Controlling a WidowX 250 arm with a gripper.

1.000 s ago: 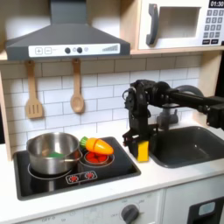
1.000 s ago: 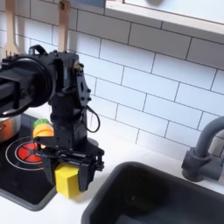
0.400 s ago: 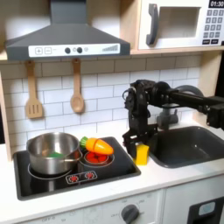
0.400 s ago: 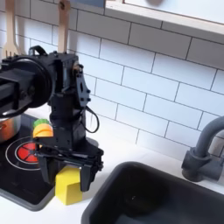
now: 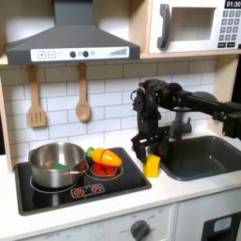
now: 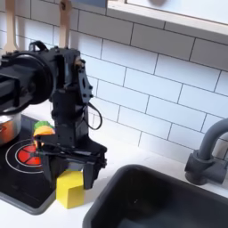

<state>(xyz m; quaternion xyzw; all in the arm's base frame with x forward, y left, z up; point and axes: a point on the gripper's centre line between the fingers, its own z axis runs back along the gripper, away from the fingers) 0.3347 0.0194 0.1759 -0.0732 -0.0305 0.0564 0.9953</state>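
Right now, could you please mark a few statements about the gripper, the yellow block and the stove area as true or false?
1. The yellow block stands on the counter between the stove and the sink. True.
2. The gripper is clamped shut on the yellow block. False: its fingers stand open just above the block, which rests on the counter.
3. The metal pot sits on the stove. True.
4. The toy carrot lies inside the sink. False: it lies on the stove beside the pot.
5. A wooden spoon and a spatula hang on the tiled wall. True.
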